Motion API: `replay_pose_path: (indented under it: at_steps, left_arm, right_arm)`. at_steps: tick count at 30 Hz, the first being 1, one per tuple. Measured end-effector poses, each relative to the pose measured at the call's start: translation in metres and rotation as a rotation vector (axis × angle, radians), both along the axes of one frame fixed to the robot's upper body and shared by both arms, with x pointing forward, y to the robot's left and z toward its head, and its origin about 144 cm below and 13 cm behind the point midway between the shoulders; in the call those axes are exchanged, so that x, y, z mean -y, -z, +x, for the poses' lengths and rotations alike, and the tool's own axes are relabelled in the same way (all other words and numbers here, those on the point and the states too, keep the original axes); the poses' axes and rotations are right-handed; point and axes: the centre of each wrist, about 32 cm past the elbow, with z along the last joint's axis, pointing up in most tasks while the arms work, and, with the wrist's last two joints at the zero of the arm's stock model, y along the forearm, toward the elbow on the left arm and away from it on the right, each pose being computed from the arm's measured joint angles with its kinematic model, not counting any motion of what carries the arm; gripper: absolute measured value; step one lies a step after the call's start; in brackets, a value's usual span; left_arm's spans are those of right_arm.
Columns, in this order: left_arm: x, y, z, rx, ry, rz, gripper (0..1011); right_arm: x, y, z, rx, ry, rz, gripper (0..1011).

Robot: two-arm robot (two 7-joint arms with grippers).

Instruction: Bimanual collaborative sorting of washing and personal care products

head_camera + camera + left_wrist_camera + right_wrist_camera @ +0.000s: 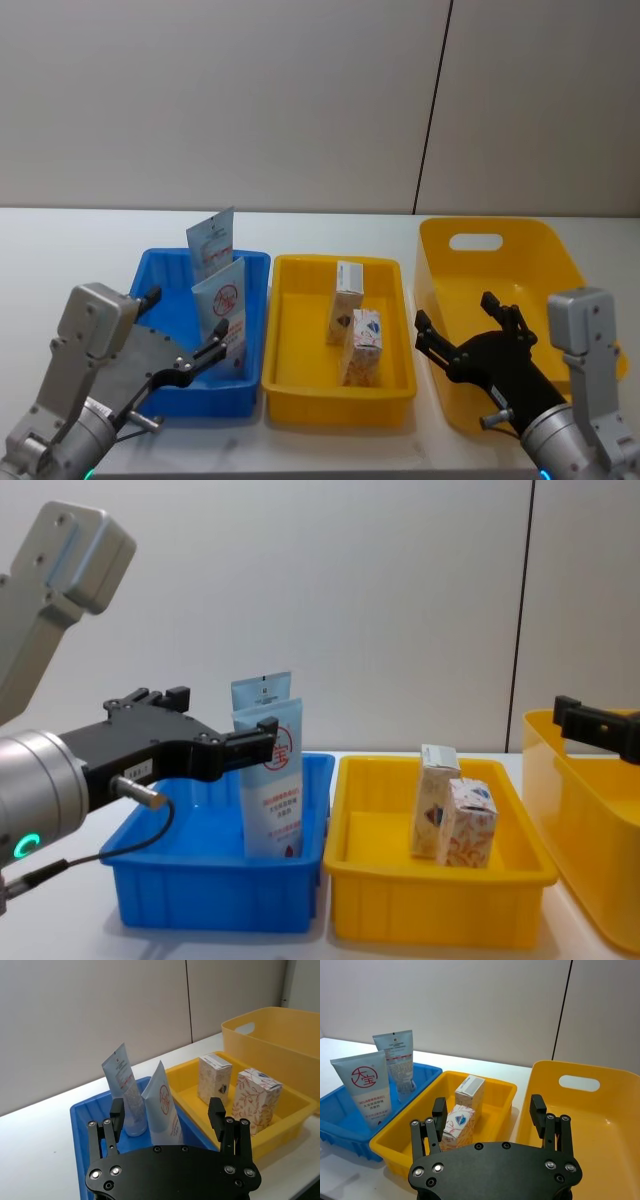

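The left gripper (pixel 186 318) hangs low over the near part of the blue tray (pixel 225 402). Its jaws are spread wide and grip nothing. The tube with the red circle (pixel 224 300) stands just beyond its fingertips, and I cannot tell whether one finger brushes it. The right gripper (pixel 455 322) hovers over the near left wall of the big yellow bin (pixel 520 250), its jaws also wide apart with nothing in them.

Three containers sit in a row on the white table (pixel 60 250): one blue tray on the robot's left, one yellow tray (pixel 340 405) in the middle and one yellow bin on the right.

The blue tray holds two pale blue tubes. Both stand on their caps with the flat crimped ends up. The tube with the red circle is the nearer one. The second tube (pixel 212 240) stands close behind it, toward the tray's far wall, and rises above the rim.

The yellow tray holds two small white patterned boxes, both upright near its middle. The front box (pixel 364 345) stands just beside the back box (pixel 349 288), a little to its right.
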Motion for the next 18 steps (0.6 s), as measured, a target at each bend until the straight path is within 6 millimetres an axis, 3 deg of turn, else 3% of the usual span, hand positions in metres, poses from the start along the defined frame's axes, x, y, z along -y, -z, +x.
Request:
replay_pose_path:
  at_steps: [18]
  left_arm:
    - [-0.014, 0.014, 0.028, -0.085, 0.054, -0.033, 1002]
  right_arm:
    - [0.0, 0.0, 0.0, 0.0, 0.0, 0.0, 1003]
